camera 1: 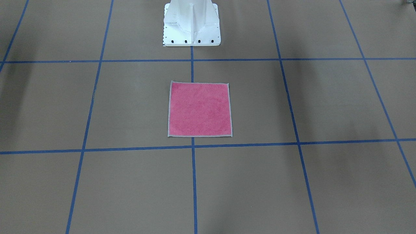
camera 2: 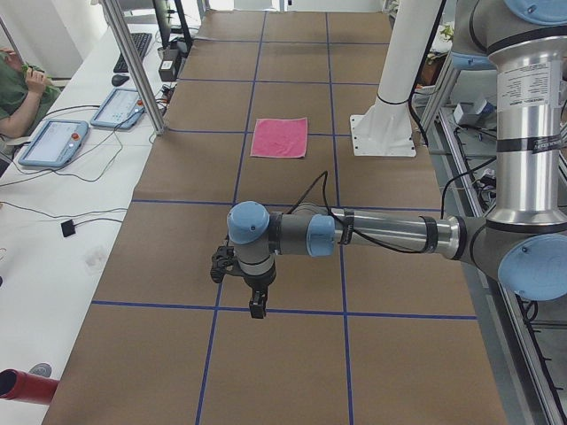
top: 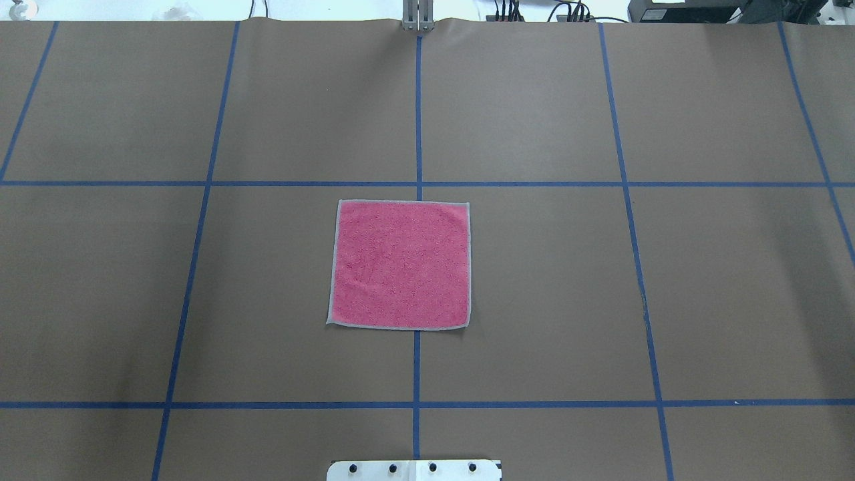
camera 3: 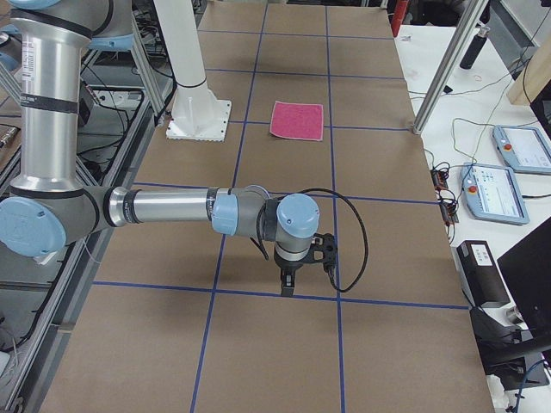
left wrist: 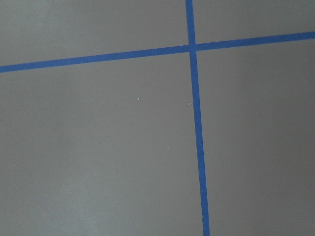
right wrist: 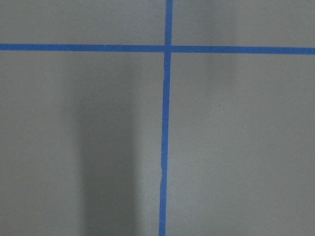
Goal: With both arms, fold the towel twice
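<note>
Bare table (camera 1: 97, 195) lies nearest in the front-facing view, ruled by blue tape (camera 1: 193, 182). The towel (camera 1: 200, 109) sits flat at centre, pink face up and unfolded, with the white base (camera 1: 191, 26) well apart at 12 o'clock and no arm in sight. From overhead the base comes in at 6 o'clock and the towel lies just left of centre across the middle tape line, again with neither arm over it. In the left side view the left arm (camera 2: 390, 235) reaches out, the left gripper (camera 2: 252, 299) pointing down at bare table, well above it, with the towel well apart at 12 o'clock. Whether its fingers are parted or closed I cannot tell from here. The right side view shows the same for the right arm (camera 3: 164, 208): the right gripper (camera 3: 290, 277) hangs over bare table far from the towel, and I cannot tell its state either. Both wrist views show only table and crossing tape. So the first fold has not begun and the step in hand is the approach. Next, each gripper needs to travel to a corner on one edge, pinch it, and carry that edge over to the opposite one, both moving together.
</note>
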`<move>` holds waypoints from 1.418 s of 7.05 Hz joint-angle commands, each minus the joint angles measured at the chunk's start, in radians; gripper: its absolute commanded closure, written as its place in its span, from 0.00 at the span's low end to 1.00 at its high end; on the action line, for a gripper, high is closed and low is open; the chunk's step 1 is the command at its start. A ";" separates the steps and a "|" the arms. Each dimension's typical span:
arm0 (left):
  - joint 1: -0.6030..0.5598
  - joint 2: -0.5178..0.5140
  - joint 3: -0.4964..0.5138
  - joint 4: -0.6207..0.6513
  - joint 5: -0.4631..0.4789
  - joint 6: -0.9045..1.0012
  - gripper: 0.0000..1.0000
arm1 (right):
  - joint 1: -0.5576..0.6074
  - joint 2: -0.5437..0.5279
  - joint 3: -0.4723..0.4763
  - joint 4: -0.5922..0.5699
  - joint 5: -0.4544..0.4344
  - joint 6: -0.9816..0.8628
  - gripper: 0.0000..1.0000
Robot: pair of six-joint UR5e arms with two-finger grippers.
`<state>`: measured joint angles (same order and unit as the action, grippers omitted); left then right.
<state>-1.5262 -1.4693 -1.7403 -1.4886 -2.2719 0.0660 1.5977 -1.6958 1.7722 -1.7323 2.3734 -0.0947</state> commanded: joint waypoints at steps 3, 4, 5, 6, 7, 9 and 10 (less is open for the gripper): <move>0.000 -0.008 0.001 -0.001 0.000 -0.003 0.00 | 0.001 0.002 0.001 0.000 -0.002 0.010 0.00; 0.000 -0.011 0.001 0.001 0.002 -0.003 0.00 | 0.001 0.007 0.003 0.000 -0.002 0.010 0.00; 0.000 -0.022 -0.005 0.005 0.000 -0.014 0.00 | -0.001 0.027 -0.003 0.000 0.000 0.012 0.00; 0.001 -0.063 -0.007 0.014 0.005 -0.018 0.00 | -0.001 0.069 -0.005 -0.009 0.003 0.013 0.00; 0.003 -0.138 0.002 0.040 0.003 -0.023 0.00 | -0.005 0.103 -0.007 -0.009 0.001 0.016 0.00; 0.050 -0.299 -0.002 0.038 -0.001 -0.331 0.00 | -0.072 0.201 0.003 -0.001 0.016 0.172 0.00; 0.142 -0.328 -0.030 -0.014 0.000 -0.427 0.00 | -0.141 0.284 0.006 0.002 0.026 0.261 0.00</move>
<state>-1.4683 -1.7415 -1.7500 -1.4580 -2.2722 -0.2178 1.5277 -1.4992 1.7725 -1.7355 2.3873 0.0555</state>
